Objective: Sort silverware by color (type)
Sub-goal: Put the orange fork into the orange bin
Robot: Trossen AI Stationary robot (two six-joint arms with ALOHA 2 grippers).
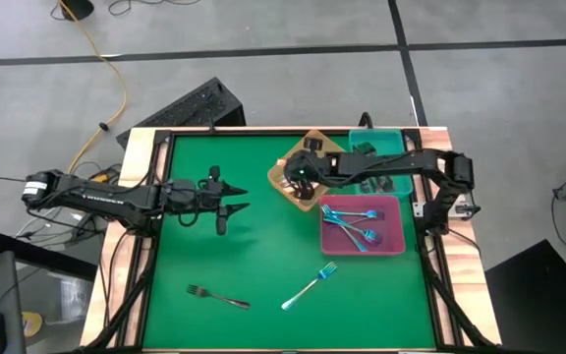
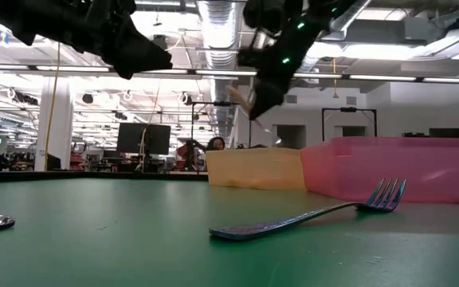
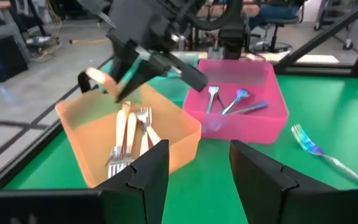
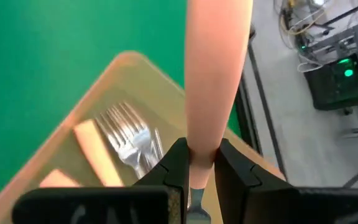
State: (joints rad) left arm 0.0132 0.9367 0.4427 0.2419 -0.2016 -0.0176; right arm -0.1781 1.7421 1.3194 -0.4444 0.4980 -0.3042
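trays: 3 (image 1: 391, 248) | blue forks on mat: 1 (image 1: 310, 286) | black forks on mat: 1 (image 1: 216, 296)

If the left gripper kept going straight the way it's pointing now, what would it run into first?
Probably the orange rectangular tray holding cream-handled forks: it sits directly ahead of the left gripper and its open fingers. Green table lies between them; depth is uncertain.

Bright even overhead light, soft shadows, close cream handle (image 4: 218, 74) blurred
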